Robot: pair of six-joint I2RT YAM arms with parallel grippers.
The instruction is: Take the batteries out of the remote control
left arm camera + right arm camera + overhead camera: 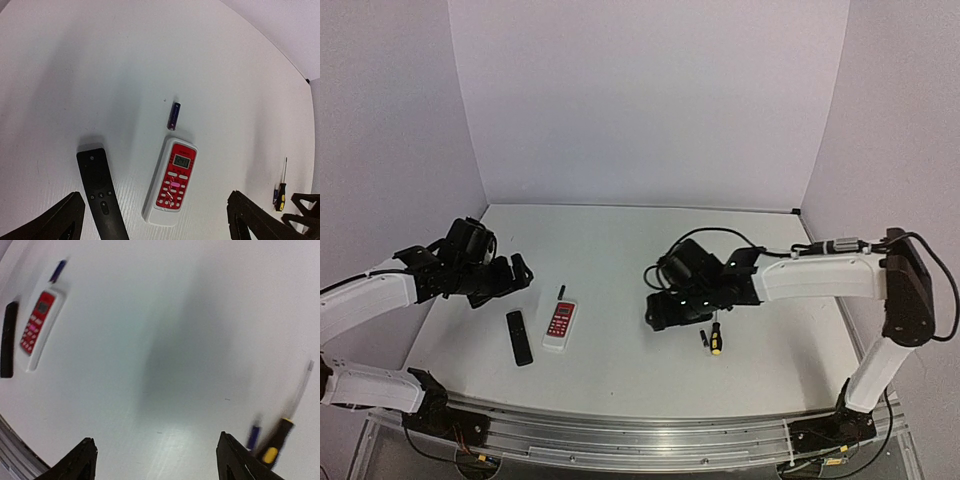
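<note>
Over on the right half of the table (620,240), the right gripper (155,452) hangs low with its fingers spread and nothing between them. Near it a battery (254,436) lies loose right beside the screwdriver (276,441), close to its yellow-and-black handle. That wrist view is smeared, but I'd guess the cell was set there to keep it clear of the working area. The other battery (173,116) lies by itself just past the top end of the white remote (171,182). The remote control (102,195) lies flat and buttons up on the left, alongside the white one but apart from it, toward the near edge. The left gripper (512,276) hovers near its far end, jaws wide and empty, as if standing by to steady it. With two cells out on the table the unloading looks about done, though with the remote face up I cannot see whether its battery bay is empty.
</note>
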